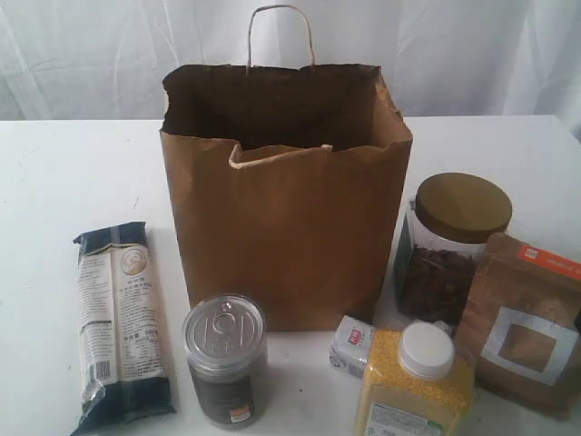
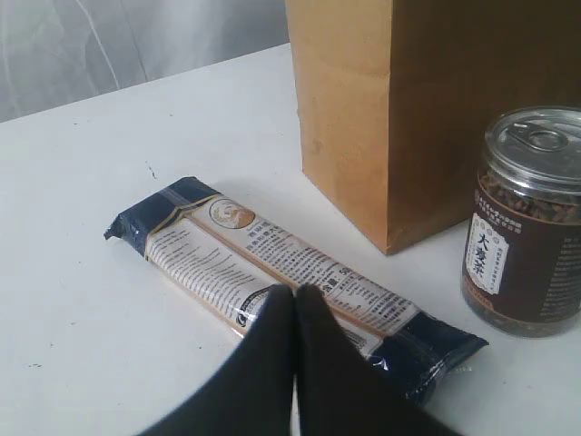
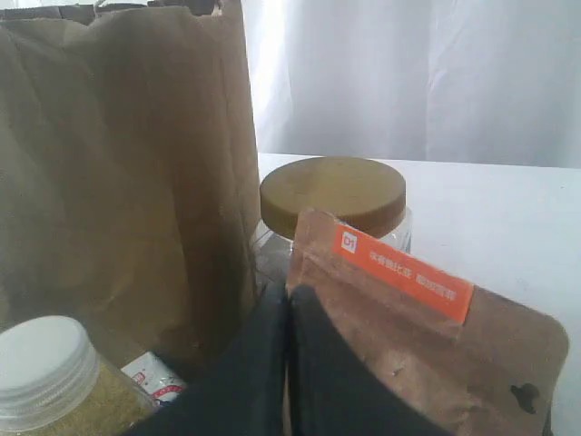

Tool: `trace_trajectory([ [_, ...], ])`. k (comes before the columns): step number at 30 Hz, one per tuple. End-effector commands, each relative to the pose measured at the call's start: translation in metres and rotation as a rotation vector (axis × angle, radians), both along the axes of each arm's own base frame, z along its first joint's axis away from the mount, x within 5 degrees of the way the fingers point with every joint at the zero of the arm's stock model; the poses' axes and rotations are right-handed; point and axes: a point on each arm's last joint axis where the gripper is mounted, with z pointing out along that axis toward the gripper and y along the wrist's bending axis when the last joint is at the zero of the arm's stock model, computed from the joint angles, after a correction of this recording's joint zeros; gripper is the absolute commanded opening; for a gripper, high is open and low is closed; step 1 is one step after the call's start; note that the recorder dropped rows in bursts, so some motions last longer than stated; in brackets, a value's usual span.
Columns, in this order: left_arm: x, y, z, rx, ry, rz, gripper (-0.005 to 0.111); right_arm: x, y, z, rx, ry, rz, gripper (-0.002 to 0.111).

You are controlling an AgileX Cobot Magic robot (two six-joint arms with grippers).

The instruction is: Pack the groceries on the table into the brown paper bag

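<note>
The brown paper bag [image 1: 286,195] stands open and upright at the middle of the white table [image 1: 54,173]. The dark-blue noodle packet [image 1: 120,322] lies flat to its front left, beside the silver pull-tab can [image 1: 224,359]. To the bag's right stand the gold-lidded jar [image 1: 451,245], the brown windowed pouch [image 1: 526,322], the white-capped yellow-grain bottle [image 1: 416,377] and the small white-blue packet [image 1: 352,343]. Neither arm appears in the exterior view. My left gripper [image 2: 294,292] is shut and empty in front of the noodle packet [image 2: 281,268]. My right gripper [image 3: 290,292] is shut and empty in front of the pouch [image 3: 427,336].
A white curtain [image 1: 454,54] hangs behind the table. The bag's twisted handle [image 1: 281,36] sticks up above its rim. The can [image 2: 531,222] stands close to the bag's front corner [image 2: 390,241].
</note>
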Motion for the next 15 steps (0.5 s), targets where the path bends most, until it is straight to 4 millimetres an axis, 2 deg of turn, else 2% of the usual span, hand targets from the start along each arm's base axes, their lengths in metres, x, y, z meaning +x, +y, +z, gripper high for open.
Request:
trace_trajectory([
  [1,0.000,0.000,-0.001,-0.010,0.001,0.007,0.000,0.000,0.000,0.000,-0.007,-0.012,-0.005,0.000],
  [6,0.000,0.000,-0.001,-0.010,0.001,0.007,0.000,0.000,0.000,0.007,0.041,-0.080,-0.006,0.000],
  [7,0.000,0.000,-0.001,-0.010,0.001,0.007,0.000,0.000,0.000,0.011,0.095,-0.101,-0.007,0.000],
  [8,0.000,0.000,-0.001,-0.010,0.001,0.007,0.000,0.000,-0.001,0.016,0.277,-0.090,-0.008,0.000],
  [10,0.000,0.000,-0.001,-0.010,0.001,0.007,0.000,0.000,-0.001,0.016,0.457,-0.032,-0.009,0.000],
  [15,0.000,0.000,-0.001,-0.010,0.001,0.007,0.000,0.000,-0.002,0.022,0.627,-0.038,0.003,0.000],
])
